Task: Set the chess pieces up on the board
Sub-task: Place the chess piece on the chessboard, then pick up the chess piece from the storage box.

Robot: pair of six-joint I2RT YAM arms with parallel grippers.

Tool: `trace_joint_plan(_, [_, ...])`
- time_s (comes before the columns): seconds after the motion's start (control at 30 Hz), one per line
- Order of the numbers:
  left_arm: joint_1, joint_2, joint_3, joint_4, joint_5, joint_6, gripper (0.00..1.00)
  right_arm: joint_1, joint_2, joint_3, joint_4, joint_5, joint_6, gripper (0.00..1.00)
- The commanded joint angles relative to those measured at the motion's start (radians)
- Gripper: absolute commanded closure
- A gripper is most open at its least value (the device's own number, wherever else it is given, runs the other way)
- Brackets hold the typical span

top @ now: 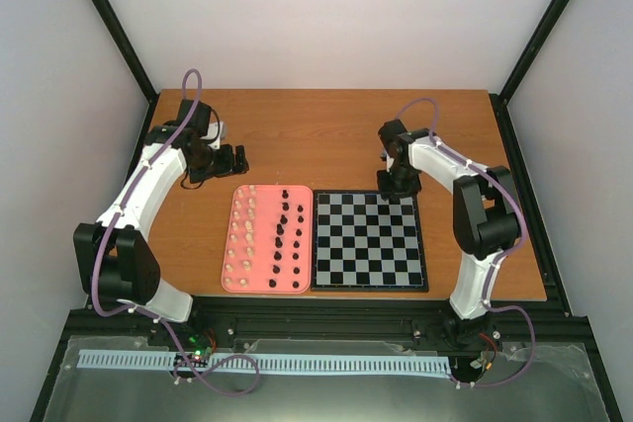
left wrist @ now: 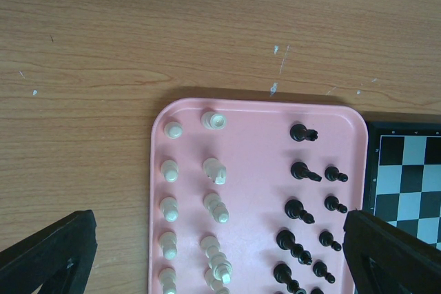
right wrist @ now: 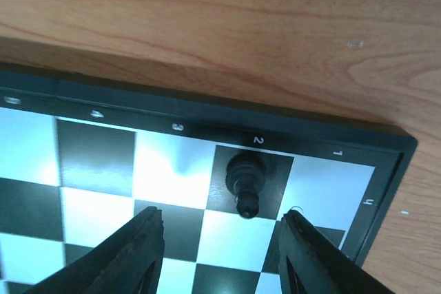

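Note:
One black chess piece (right wrist: pixel 246 182) stands upright on a dark square in the far row of the board (right wrist: pixel 172 163), one square in from its corner. My right gripper (right wrist: pixel 220 253) hangs just above it, open, with its fingers (right wrist: pixel 138 253) on either side and clear of the piece. In the top view this gripper (top: pixel 399 188) is at the far right edge of the board (top: pixel 368 240). Several black pieces (left wrist: pixel 303 211) and cream-white pieces (left wrist: pixel 215 204) stand in rows on the pink tray (left wrist: pixel 262 142). My left gripper (left wrist: pixel 220 259) is open and empty above the tray's far end.
The pink tray (top: pixel 235 207) lies flush against the board's left side. Bare wooden table (top: pixel 316 135) runs behind both. The left arm (top: pixel 148 185) curves along the table's left edge, and the right arm (top: pixel 475 214) stands right of the board.

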Motion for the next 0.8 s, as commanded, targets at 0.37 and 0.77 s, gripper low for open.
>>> trace_joint_plan(0.37, [-0.007,-0.004,0.004,0.006,0.004,0.003,0.0,0.272,0.131,0.512,-0.1,-0.111,0.059,0.49])
trace_joint_plan(0.77, [-0.007,-0.007,0.004,0.003,-0.024,-0.004,0.0,0.404,0.423,0.771,-0.053,-0.295,0.072,0.48])
